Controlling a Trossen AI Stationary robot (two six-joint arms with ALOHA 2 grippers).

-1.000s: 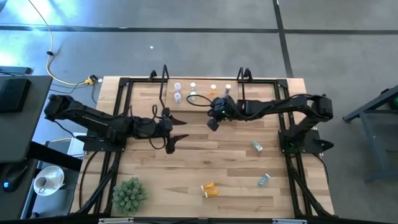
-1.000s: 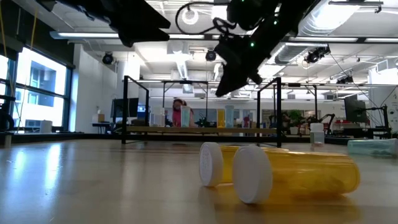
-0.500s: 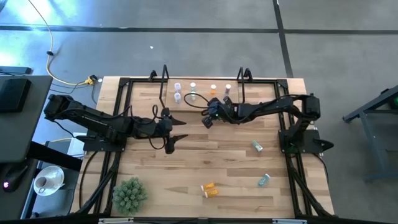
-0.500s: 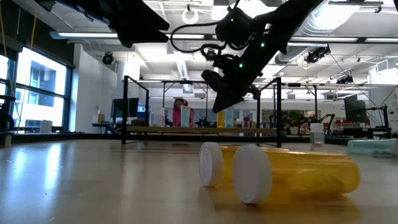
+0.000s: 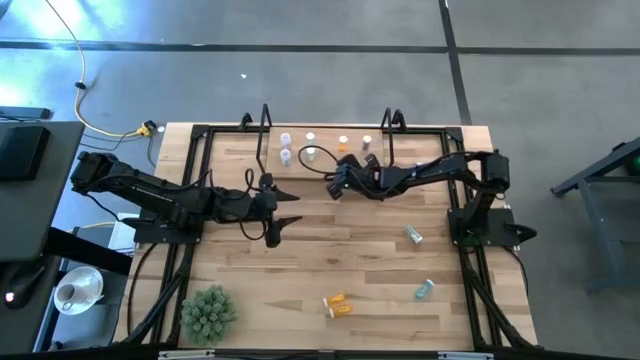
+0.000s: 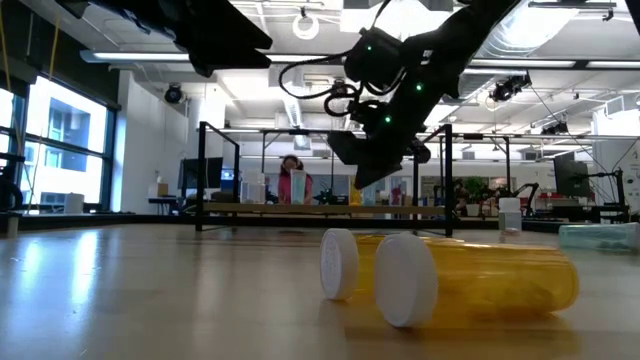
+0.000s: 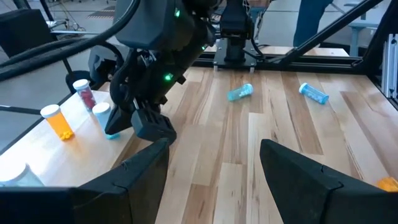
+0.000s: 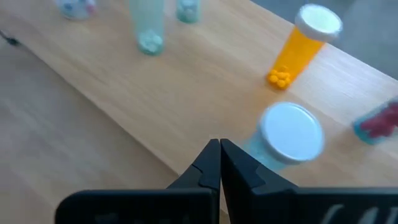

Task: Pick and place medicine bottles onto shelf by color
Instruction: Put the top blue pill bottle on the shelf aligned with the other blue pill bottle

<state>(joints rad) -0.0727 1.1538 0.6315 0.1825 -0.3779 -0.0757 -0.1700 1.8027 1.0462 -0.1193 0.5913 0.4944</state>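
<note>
The shelf (image 5: 325, 147) stands at the table's far edge with several medicine bottles upright on it. Among them are an orange one (image 8: 306, 43), a teal one with a white cap (image 8: 290, 133) and a purple one (image 8: 379, 121). My right gripper (image 8: 219, 155) is shut and slants down over the shelf's front edge, close beside the teal bottle (image 7: 112, 124). My left gripper (image 7: 214, 146) waits open above the table's middle left (image 5: 283, 212). Two orange bottles (image 6: 470, 280) lie on their sides near the front. My right gripper's shut fingers (image 8: 239, 169) stand hard by the side of the teal bottle's body (image 8: 256, 149), coming from the table's right side and slanting down. The bottle stands upright on the shelf. I cannot tell whether the fingers touch it.
Two teal bottles (image 5: 413, 236) (image 5: 425, 290) lie on the table's right half. A green spiky plant ball (image 5: 207, 312) sits at the near left corner. Black upright frames (image 5: 264, 125) (image 5: 392, 122) flank the shelf's ends.
My right gripper has sunk toward the shelf and a little toward the table's left, and it has rolled at the wrist. It now points more level at the bottles.
</note>
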